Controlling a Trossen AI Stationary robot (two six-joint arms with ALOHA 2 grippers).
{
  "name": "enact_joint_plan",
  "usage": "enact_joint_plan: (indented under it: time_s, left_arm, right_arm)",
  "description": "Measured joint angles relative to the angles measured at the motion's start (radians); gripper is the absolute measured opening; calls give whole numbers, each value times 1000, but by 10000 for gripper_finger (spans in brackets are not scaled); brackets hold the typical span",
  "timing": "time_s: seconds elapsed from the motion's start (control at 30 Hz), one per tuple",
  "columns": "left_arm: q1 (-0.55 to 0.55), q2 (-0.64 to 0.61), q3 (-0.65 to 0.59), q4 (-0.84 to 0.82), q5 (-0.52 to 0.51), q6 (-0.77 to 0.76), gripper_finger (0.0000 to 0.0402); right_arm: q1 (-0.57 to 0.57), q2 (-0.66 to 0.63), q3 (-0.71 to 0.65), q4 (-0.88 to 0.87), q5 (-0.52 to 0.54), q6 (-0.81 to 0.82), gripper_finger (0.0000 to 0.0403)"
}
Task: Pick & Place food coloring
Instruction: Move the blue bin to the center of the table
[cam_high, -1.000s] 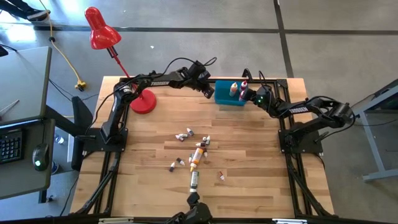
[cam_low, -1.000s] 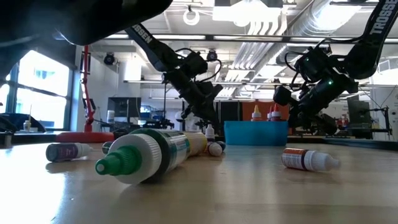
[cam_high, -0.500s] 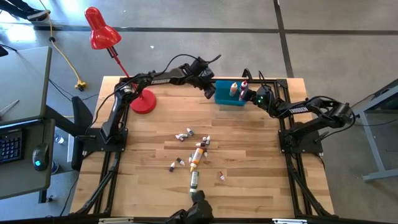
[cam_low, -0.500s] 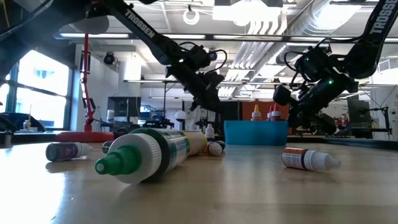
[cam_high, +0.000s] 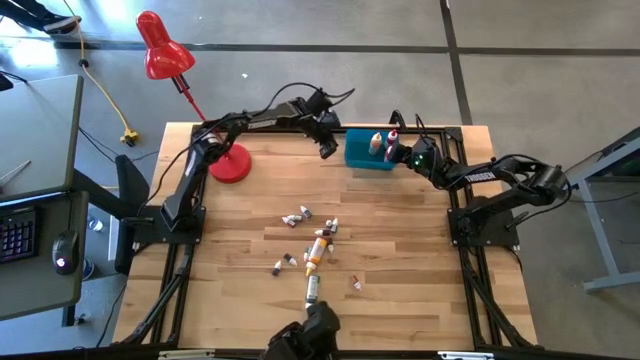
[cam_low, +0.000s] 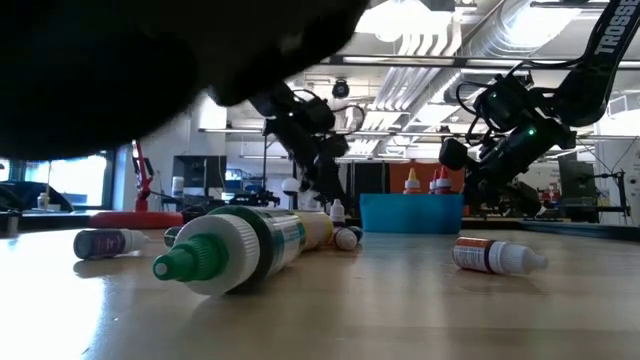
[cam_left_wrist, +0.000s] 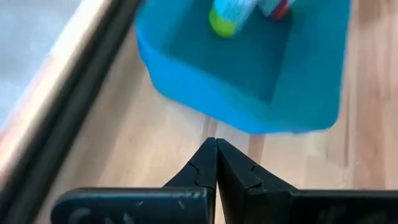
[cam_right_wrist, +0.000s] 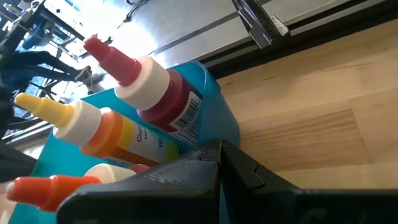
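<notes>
The blue bin (cam_high: 370, 155) stands at the table's far edge and holds upright food coloring bottles: a red one (cam_right_wrist: 149, 81), a yellow-orange one (cam_right_wrist: 93, 130) and an orange-red-tipped one (cam_left_wrist: 227, 18). More food coloring lies loose mid-table, among it an orange bottle (cam_high: 319, 247), a green-tipped tube (cam_low: 230, 250) and small grey-white ones (cam_high: 296, 215). My left gripper (cam_high: 328, 150) hovers shut and empty just left of the bin (cam_left_wrist: 249, 81). My right gripper (cam_high: 397, 156) is shut at the bin's right wall (cam_right_wrist: 214, 118). My right gripper's shut fingertips (cam_right_wrist: 233, 158) stand right at the bin's right wall, slanting down from the table's right. Whether they touch it, I cannot tell. Nothing is between the fingers.
A red desk lamp has its base (cam_high: 230, 165) at the table's far left, close to my left arm. A small bottle (cam_low: 495, 257) lies apart on the near right. A dark blurred shape (cam_low: 120, 70) blocks the low view's upper left. Bare wood lies left and right of the loose bottles.
My left gripper has rolled about its wrist and drawn a little away from the bin toward the table's left, staying shut. The dark shape at the table's near edge has shifted and now covers more of the low view.
</notes>
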Motion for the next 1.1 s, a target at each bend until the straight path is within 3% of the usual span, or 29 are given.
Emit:
enact_joint_plan:
  time_s: [0.53, 1.1]
  left_arm:
    - [-24, 9, 0, 111, 70, -27, 0]
    - [-42, 8, 32, -49, 6, -30, 0]
  right_arm:
    - [-1, 0, 0, -1, -44, -8, 0]
    - [87, 0, 0, -8, -85, -35, 0]
